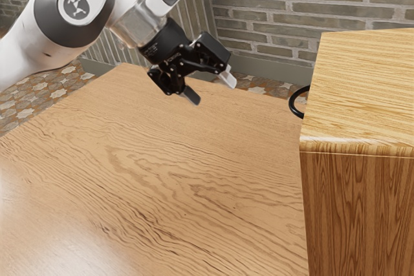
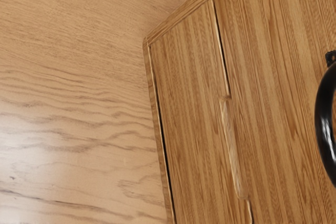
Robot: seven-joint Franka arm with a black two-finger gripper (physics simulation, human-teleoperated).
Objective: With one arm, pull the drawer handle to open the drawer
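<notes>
A wooden cabinet (image 1: pixel 362 159) stands at the exterior view's right on the wooden table (image 1: pixel 142 179). A black curved drawer handle (image 1: pixel 296 102) sticks out from the cabinet's front face toward the arm. My black gripper (image 1: pixel 210 88) hovers above the table, well to the left of the handle, open with nothing between its fingers. In the wrist view the cabinet front (image 2: pixel 247 108) shows its panel seams, and part of the black handle (image 2: pixel 325 124) curves along the panel at the frame's edge.
A brick wall (image 1: pixel 310 4) runs behind the table, with patterned floor tiles (image 1: pixel 39 95) beside it. Bare tabletop lies between my gripper and the cabinet.
</notes>
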